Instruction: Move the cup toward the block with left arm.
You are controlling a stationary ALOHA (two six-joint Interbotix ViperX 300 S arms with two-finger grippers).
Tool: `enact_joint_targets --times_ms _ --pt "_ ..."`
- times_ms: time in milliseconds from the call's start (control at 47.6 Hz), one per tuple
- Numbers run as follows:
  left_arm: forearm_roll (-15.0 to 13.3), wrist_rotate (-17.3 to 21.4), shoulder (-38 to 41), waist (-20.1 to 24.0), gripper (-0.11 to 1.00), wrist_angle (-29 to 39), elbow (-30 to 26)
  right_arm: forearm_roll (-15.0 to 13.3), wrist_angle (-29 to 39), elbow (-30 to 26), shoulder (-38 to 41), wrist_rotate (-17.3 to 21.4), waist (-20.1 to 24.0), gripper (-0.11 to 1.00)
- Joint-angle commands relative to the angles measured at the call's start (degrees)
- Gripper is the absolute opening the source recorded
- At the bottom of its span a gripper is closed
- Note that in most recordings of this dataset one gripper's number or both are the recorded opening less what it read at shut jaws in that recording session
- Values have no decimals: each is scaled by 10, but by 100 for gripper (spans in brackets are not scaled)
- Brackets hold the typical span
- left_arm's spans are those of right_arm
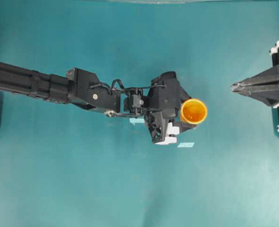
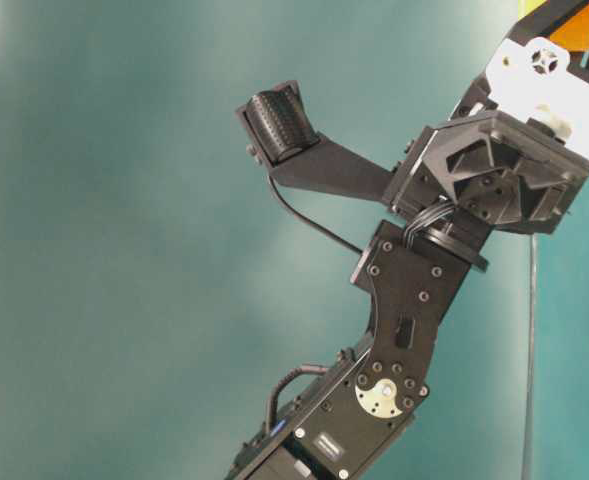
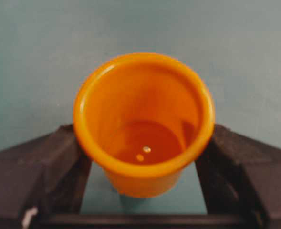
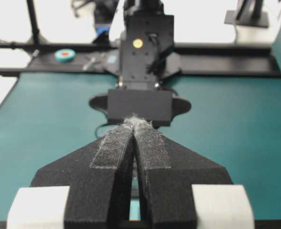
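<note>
Left wrist view shows the left gripper [image 3: 142, 191] pinching the cup [image 3: 143, 121], so the grab is done; no block is visible, carrying remains; right gripper [image 4: 133, 125] pressed together.

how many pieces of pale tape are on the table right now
2: one tape piece just below the left arm's wrist, another tape strip below the left gripper. The arm may hide more.
</note>
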Motion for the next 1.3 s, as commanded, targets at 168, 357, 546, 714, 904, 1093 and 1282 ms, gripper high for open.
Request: enact_joint_targets --times_ms 168,357,546,714,904,1093,1282 --pt "1 0 -31 -2 61 -5 -8 2 -1 -16 4 1 0 0" --pt "2 1 -30 -3 61 -6 -10 2 -2 -17 4 1 0 0" --pt "1 1 -30 -3 61 -14 -11 1 -2 -18 4 1 1 0" --pt "2 1 -30 -2 61 -21 -11 1 -2 -18 4 0 1 0" --pt "2 1 -30 -3 61 -21 -10 2 -1 -18 4 1 0 0" --pt "2 1 -30 -2 61 -21 -10 2 4 -18 4 1 0 0" --pt "2 1 -30 -3 61 -21 -9 1 5 -18 4 1 0 0"
